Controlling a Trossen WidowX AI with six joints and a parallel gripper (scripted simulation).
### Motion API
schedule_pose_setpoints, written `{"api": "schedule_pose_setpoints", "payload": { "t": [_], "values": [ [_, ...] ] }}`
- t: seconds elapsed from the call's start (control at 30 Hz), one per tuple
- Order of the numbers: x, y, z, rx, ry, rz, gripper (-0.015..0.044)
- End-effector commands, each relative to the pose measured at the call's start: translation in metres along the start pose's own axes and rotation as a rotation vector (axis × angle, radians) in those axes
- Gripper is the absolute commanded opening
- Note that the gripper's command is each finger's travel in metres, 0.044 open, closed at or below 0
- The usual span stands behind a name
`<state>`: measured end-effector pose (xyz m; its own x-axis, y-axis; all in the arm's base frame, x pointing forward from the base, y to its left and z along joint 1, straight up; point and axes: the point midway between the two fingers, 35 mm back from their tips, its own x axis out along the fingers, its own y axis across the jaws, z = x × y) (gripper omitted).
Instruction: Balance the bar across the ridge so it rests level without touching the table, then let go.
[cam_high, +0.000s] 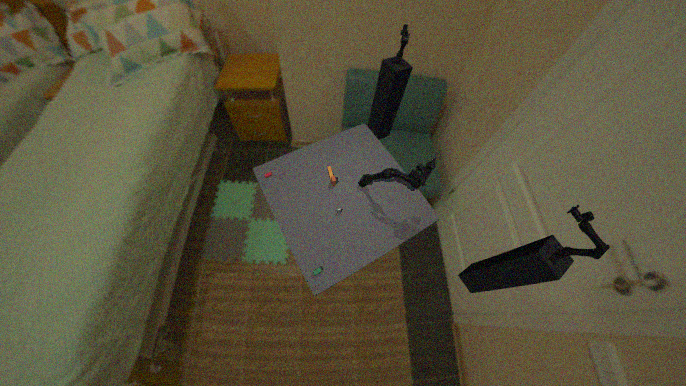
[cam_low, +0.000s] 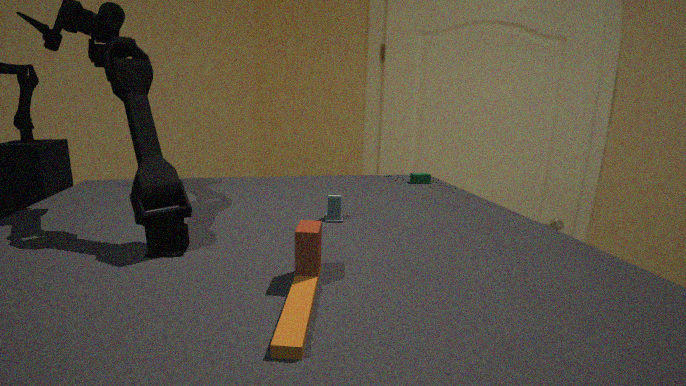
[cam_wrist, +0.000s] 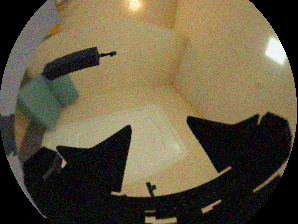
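Observation:
The orange bar (cam_high: 330, 172) (cam_low: 295, 316) lies flat on the table (cam_high: 320, 235) (cam_low: 450, 300). An upright red-brown block (cam_high: 334, 180) (cam_low: 308, 248) stands at its far end in the exterior view; whether it is fixed to the bar cannot be told. The small grey ridge (cam_high: 339, 210) (cam_low: 334, 208) stands apart from the bar, farther back in the exterior view, with nothing on it. My gripper (cam_wrist: 160, 123) is open and empty, its two dark fingers wide apart in the wrist view. It is raised high, away from bar and ridge, and points away from them.
A red piece (cam_high: 268, 174) lies near the table's left corner and a green piece (cam_high: 318, 270) (cam_low: 420, 178) near another corner. My arm's base (cam_low: 167, 235) stands on the table. Two other arms on dark pedestals (cam_high: 390, 95) (cam_high: 520, 265) stand beyond the table.

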<state>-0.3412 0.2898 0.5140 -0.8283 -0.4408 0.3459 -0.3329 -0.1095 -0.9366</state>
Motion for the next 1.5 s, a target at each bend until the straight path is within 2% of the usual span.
{"api": "schedule_pose_setpoints", "payload": {
  "t": [0.0, 0.07, 0.1, 0.4, 0.97, 1.47],
  "values": [
    [0.0, 0.0, 0.0, 0.004, 0.002, -0.002, 0.0374],
    [-0.002, -0.002, -0.002, 0.039, 0.015, -0.015, 0.0321],
    [-0.003, -0.004, -0.004, 0.065, 0.024, -0.025, 0.0315],
    [-0.05, -0.024, -0.031, 0.168, 0.185, -0.075, 0.0315],
    [-0.165, -0.07, -0.064, 0.322, 0.516, -0.244, 0.0315],
    [-0.275, -0.107, -0.058, 0.409, 0.793, -0.438, 0.0315]
  ]
}}
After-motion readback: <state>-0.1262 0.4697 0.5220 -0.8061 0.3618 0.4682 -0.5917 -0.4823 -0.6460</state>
